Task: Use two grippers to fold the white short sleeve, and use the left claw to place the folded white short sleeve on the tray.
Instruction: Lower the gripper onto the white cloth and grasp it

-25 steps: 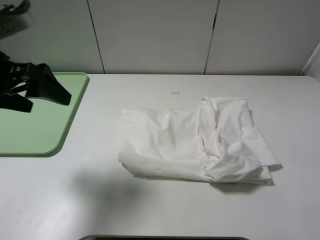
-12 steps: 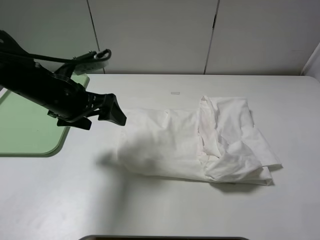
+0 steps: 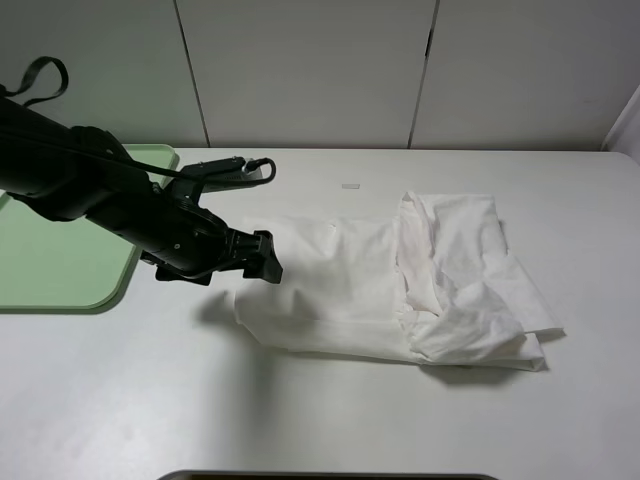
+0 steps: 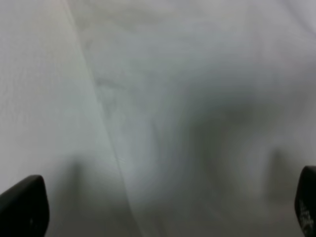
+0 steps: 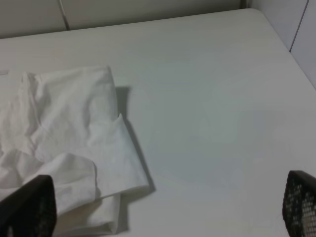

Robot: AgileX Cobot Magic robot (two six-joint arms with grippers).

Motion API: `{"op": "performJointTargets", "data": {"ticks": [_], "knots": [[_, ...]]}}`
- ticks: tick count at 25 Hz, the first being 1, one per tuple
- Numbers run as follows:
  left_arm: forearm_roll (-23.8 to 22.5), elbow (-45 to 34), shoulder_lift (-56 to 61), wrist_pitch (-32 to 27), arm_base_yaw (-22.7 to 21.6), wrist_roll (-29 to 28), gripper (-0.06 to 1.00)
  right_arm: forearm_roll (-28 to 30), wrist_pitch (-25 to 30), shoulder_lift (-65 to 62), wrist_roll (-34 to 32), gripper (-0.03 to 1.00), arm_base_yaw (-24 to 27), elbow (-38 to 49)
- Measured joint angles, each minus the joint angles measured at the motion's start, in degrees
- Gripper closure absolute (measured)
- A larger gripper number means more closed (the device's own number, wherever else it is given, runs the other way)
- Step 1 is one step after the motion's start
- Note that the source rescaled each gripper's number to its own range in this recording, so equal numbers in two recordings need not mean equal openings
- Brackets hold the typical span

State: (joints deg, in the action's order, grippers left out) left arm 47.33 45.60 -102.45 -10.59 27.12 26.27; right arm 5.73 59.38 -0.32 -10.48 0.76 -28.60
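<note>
While the high camera places the left claw point(image 3: 265, 262) over the white short sleeve point(image 3: 400, 280) on the table point(image 3: 330, 420), at its edge nearest the tray point(image 3: 60, 270), the wrist views show jaws: both wide, empty, the right gripper point(image 5: 163, 207) past its other end

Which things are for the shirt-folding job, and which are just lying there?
For the job: white T-shirt, green tray, left gripper, right gripper.
Just lying there: small tape strip on the table.
</note>
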Motion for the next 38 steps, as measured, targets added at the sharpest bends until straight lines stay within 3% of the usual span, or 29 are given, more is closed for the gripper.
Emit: {"op": "performJointTargets", "data": {"ticks": [6, 22, 33, 38], "knots": [[0.38, 1.31, -3.70, 4.10, 2.16, -0.05, -0.05, 0.00, 0.00, 0.00, 0.00, -0.03, 0.00, 0.00], [0.58, 7.13, -10.01, 4.67, 2.80, -1.22, -0.05, 0.00, 0.00, 0.00, 0.00, -0.03, 0.00, 0.00], [5.75, 10.21, -13.18, 9.20, 7.66, -1.16, -0.05, -0.05, 0.00, 0.00, 0.00, -0.03, 0.00, 0.00], [6.22, 10.21, -13.29, 10.59, 8.82, -1.29, 0.01, -0.05, 0.00, 0.00, 0.00, -0.03, 0.00, 0.00]]}}
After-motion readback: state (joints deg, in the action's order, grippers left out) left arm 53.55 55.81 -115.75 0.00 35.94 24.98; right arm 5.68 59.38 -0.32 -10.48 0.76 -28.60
